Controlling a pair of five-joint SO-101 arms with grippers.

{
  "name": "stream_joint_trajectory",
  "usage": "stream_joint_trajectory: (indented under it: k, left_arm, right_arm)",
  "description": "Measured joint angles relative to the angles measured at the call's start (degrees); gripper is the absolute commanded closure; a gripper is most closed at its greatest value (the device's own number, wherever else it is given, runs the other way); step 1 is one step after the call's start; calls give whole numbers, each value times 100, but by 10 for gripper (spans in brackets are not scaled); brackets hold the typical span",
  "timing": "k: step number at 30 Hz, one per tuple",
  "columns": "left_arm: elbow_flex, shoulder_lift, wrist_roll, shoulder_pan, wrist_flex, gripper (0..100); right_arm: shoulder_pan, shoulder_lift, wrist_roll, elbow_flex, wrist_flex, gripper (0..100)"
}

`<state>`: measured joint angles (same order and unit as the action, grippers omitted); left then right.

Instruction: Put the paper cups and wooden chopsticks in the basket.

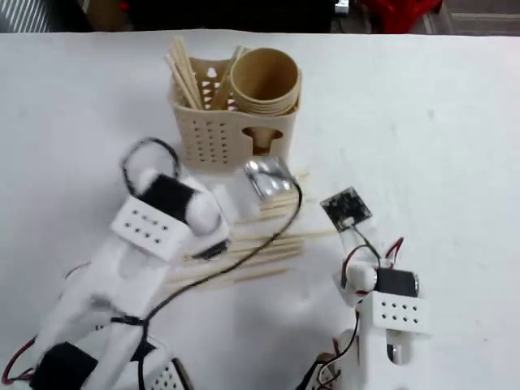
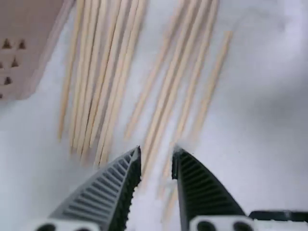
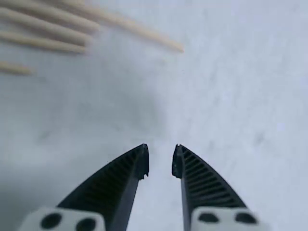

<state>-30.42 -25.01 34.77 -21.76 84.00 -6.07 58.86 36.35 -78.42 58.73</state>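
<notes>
A beige perforated basket (image 1: 213,138) stands at the table's far middle and holds a stack of paper cups (image 1: 265,81) and several upright wooden chopsticks (image 1: 185,73). More loose chopsticks (image 1: 260,252) lie on the table in front of it. My left arm (image 1: 162,215) stretches over this pile. In the left wrist view my left gripper (image 2: 157,161) hovers narrowly open, with loose chopsticks (image 2: 106,72) running under and between its tips, and the basket's corner (image 2: 29,43) beside them. My right gripper (image 3: 160,161) hangs narrowly open over bare table, a short way from the chopstick ends (image 3: 43,29).
The white table (image 1: 439,122) has free room to the right and to the far left of the basket. My right arm (image 1: 390,305) sits at the near right edge. A black cable (image 1: 268,236) trails from the left arm across the chopstick pile.
</notes>
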Motion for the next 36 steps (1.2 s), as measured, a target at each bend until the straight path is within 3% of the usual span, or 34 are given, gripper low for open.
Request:
stream_joint_trajectory:
  k: [4,7,13,29,36]
  left_arm:
    - [-475,615,53,-176,-1116,850]
    - [-255,1433,185,-185,-1521,850]
    - [686,2919,273,-211,-1644,877]
    - [782,3226,396,-598,-1749,821]
    - [800,3859,396,-835,-2004,845]
  right_arm:
    - [-220,0,0,-264,-343,901]
    - [-255,9,0,-316,-440,901]
    - [-246,18,9,-448,-554,901]
    - [-255,18,35,-527,-756,901]
    - [-281,18,35,-527,-756,901]
